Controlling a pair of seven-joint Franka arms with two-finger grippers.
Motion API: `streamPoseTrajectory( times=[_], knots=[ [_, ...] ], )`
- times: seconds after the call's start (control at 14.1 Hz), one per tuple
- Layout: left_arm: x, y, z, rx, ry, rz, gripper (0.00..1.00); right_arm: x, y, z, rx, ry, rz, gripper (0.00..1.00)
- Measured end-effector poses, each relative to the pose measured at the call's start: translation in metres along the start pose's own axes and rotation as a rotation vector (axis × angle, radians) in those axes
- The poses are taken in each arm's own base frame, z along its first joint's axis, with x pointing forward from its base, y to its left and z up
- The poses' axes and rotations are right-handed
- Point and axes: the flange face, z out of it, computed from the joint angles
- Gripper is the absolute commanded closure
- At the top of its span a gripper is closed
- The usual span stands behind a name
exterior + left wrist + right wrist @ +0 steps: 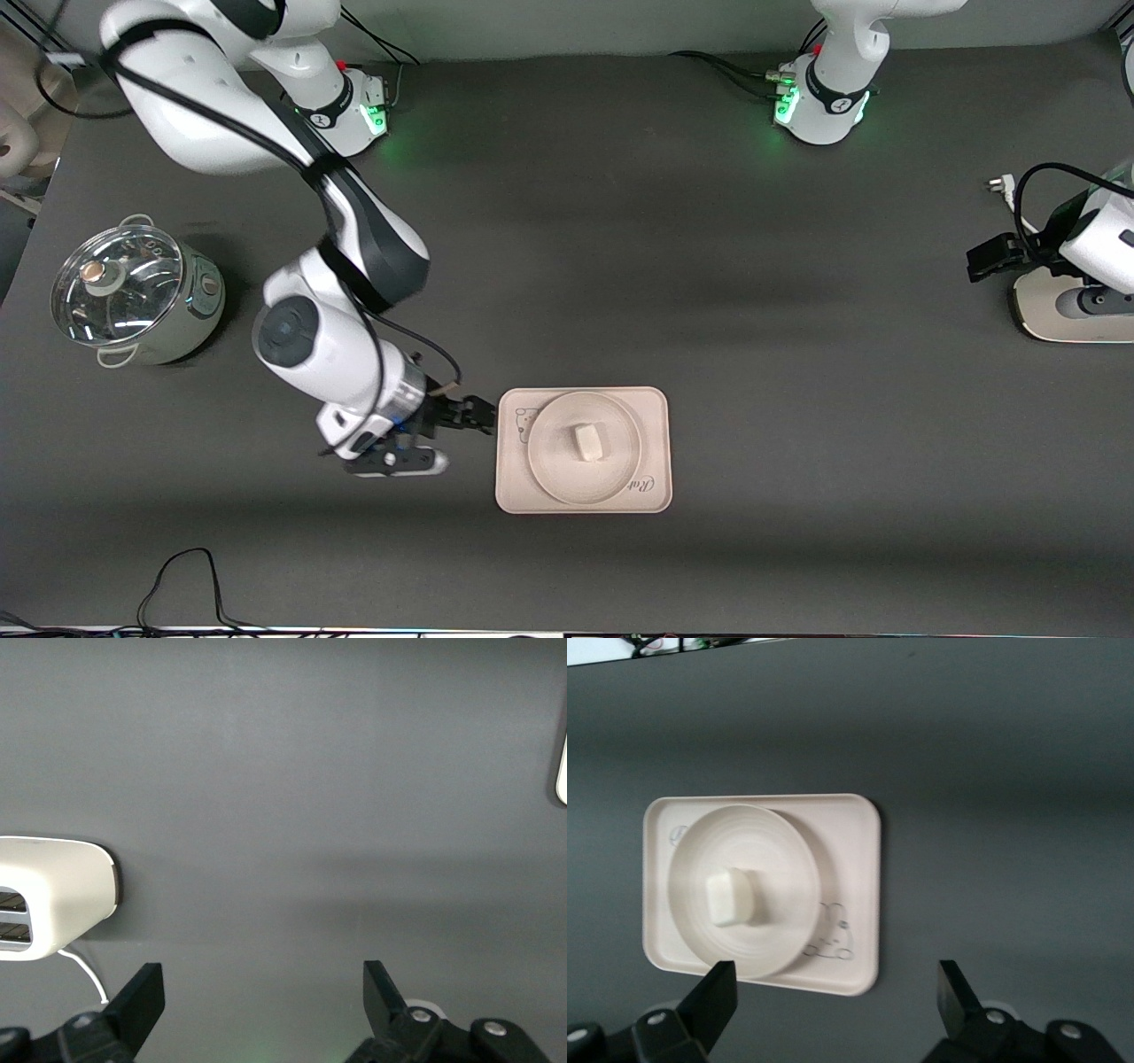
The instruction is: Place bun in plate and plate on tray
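bun [586,441] in plate [549,465] on tray [651,443], task looks done; right gripper [478,416] wide and empty beside tray, left gripper [264,992] wide, waiting, next just retreat.

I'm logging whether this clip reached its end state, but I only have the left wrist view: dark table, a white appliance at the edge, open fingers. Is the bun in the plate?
Observer: Yes. The bun lies in the middle of the plate.
Operator: And the plate, is it on the tray?
Observer: It sits on the tray, covering part of the bear drawing.
Operator: Where is the right gripper?
Observer: The right gripper is open, empty, just beside the tray's edge toward the right arm's end.
Operator: And the left?
Observer: The left gripper waits open, near the white appliance at its end of the table.
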Motion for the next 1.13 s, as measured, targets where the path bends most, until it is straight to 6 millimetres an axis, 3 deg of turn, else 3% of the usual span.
streamPoseTrajectory(
  times=[0.42,0.57,0.99,1.13],
  knots=[
    [-0.029,0.002,0.001,-0.006,0.037,0.009,0.0,-0.042,0.076,-0.148,-0.101,-0.083,0.017,0.0],
    [-0.03,0.002,-0.001,-0.007,0.043,0.01,0.0,-0.061,0.107,-0.182,-0.125,-0.076,-0.006,0.0],
    [-0.03,0.007,-0.004,-0.007,0.054,0.02,0.0,-0.117,0.192,-0.23,-0.158,-0.067,0.051,0.0],
    [-0.03,0.009,-0.004,-0.006,0.055,0.023,0.0,-0.129,0.208,-0.238,-0.159,-0.076,0.068,0.0]
  ],
)
